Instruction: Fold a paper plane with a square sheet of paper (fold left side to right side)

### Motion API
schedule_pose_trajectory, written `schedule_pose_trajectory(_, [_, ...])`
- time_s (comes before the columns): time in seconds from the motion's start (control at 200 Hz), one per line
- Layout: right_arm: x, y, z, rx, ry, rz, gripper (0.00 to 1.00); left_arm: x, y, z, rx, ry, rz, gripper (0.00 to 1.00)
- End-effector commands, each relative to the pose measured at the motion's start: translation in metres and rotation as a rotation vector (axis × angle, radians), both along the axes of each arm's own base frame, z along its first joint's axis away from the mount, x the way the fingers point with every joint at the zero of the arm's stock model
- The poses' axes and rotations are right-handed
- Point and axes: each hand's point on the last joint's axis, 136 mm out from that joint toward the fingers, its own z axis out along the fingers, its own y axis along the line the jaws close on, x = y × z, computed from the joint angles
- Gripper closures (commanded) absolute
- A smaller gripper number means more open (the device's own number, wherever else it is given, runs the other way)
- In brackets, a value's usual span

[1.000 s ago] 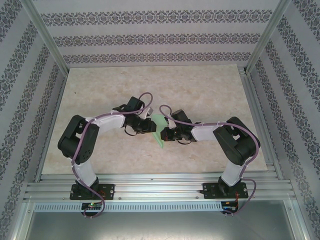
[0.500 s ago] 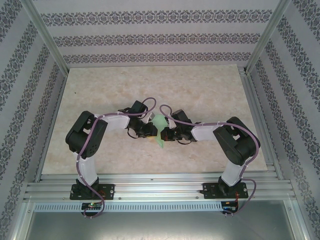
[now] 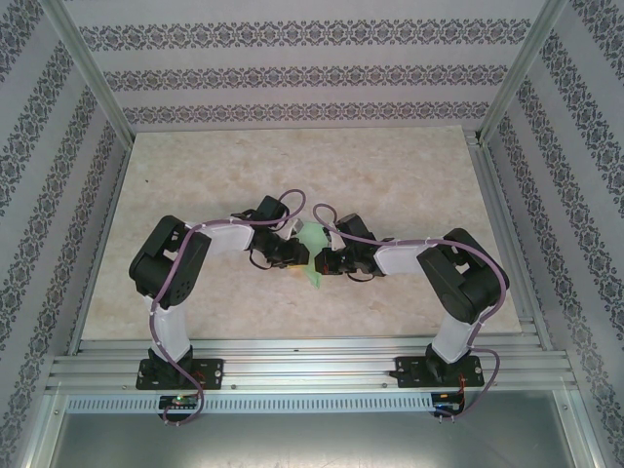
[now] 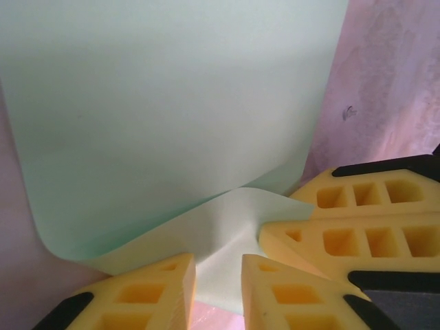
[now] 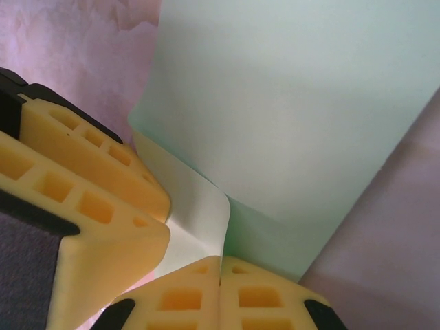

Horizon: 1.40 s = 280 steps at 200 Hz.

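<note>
Marble tabletop (image 3: 195, 195) roomy; left hand (image 4: 218, 267) slightly apart, right hand (image 5: 220, 267) pinching sheet (image 4: 172, 103) edge.

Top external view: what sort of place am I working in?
Probably a purpose-built robot test cell: an aluminium frame boxes it in, patterned wall panels line three sides, and a marble-look tabletop sits inside.

My left gripper (image 3: 295, 255) and right gripper (image 3: 322, 261) crowd the paper (image 3: 313, 244) at the middle of the table (image 3: 409, 166), seemingly almost touching; elsewhere the table lies open toward the walls (image 3: 312, 78).
</note>
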Motion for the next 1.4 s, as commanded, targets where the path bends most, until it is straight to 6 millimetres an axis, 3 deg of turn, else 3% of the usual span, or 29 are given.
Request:
schedule_pose_trajectory(0.0, [-0.009,-0.021,-0.016,-0.079,0.042,-0.036,1.0,0.008,-0.007,0.011,-0.014,-0.058,0.002,0.68])
schedule_pose_trajectory(0.185, [-0.01,-0.022,-0.019,-0.085,0.046,-0.032,1.0,0.023,-0.004,0.046,-0.023,-0.136,0.017,0.63])
schedule_pose_trajectory(0.33, [-0.01,-0.022,-0.019,-0.083,0.045,-0.031,1.0,0.046,-0.001,0.057,-0.008,-0.168,0.043,0.62])
schedule_pose_trajectory(0.739, [-0.011,-0.02,-0.018,-0.078,0.042,-0.027,1.0,0.084,-0.012,0.005,0.112,-0.107,0.013,0.63])
schedule_pose_trajectory(1.039, [-0.008,-0.019,-0.006,-0.056,0.021,-0.033,1.0,0.073,0.0,-0.028,0.178,-0.058,0.004,0.65])
schedule_pose_trajectory(1.394, [-0.008,-0.02,-0.002,-0.053,0.016,-0.038,1.0,0.07,0.001,-0.032,0.178,-0.055,0.005,0.66])
